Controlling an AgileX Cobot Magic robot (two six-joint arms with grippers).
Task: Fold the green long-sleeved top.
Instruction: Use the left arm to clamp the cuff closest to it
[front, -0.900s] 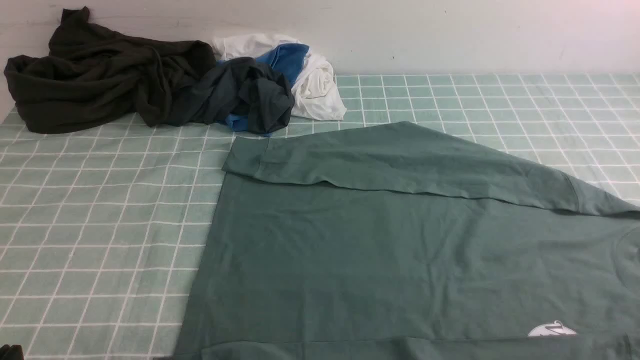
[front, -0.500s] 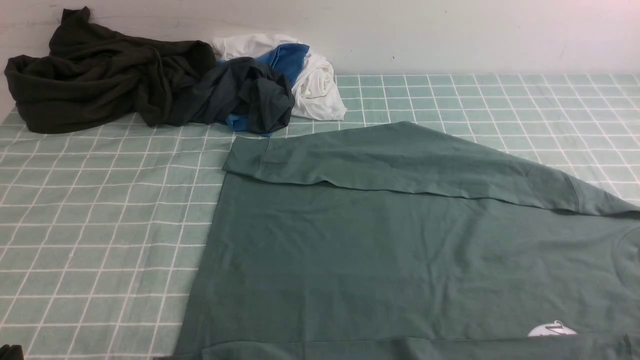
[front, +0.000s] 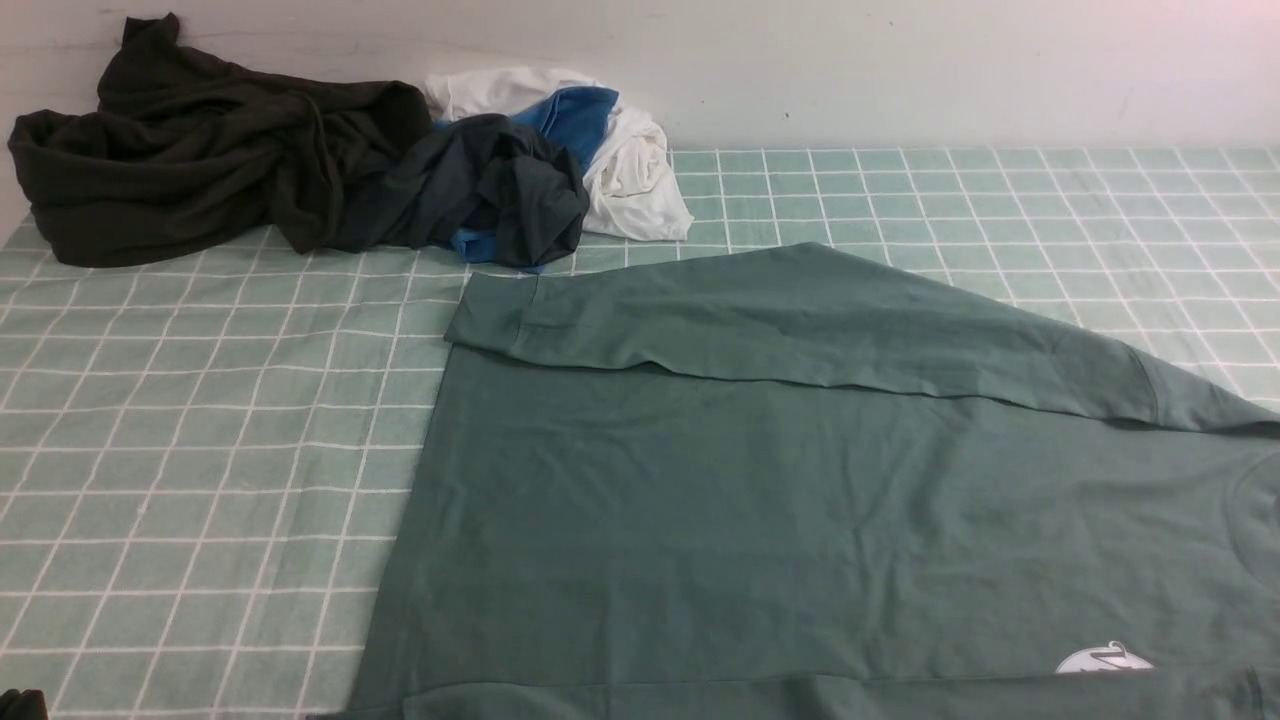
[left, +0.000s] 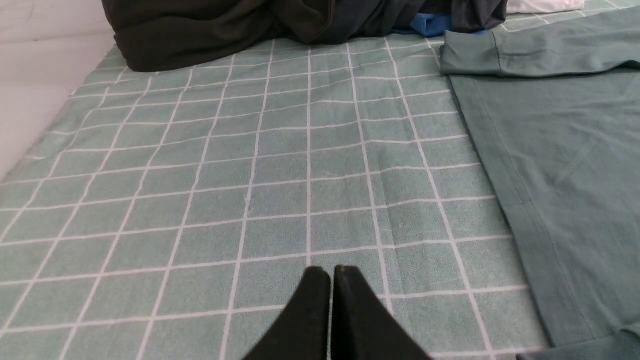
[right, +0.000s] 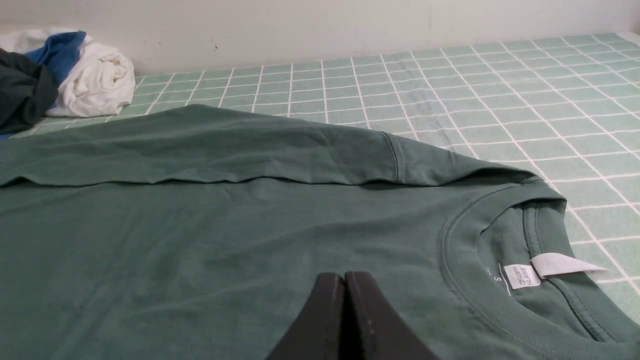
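The green long-sleeved top (front: 800, 500) lies spread flat on the checked cloth (front: 200, 450), filling the centre and lower right of the front frame, with one sleeve (front: 800, 320) folded across its upper edge and the cuff (front: 490, 310) pointing left. A small white logo (front: 1103, 660) shows near the lower right edge. In the upper left sits a heap of other laundry: a very dark garment (front: 180, 150), a navy-grey one (front: 500, 190), and blue (front: 575, 115) and white cloth (front: 630, 170). The left arm's fingers (left: 322, 280) are pressed together, empty, over bare checked cloth beside the top. The right arm's fingers (right: 335, 285) are likewise closed on nothing, over the top's chest near the collar (right: 460, 280) and its label (right: 520, 275).
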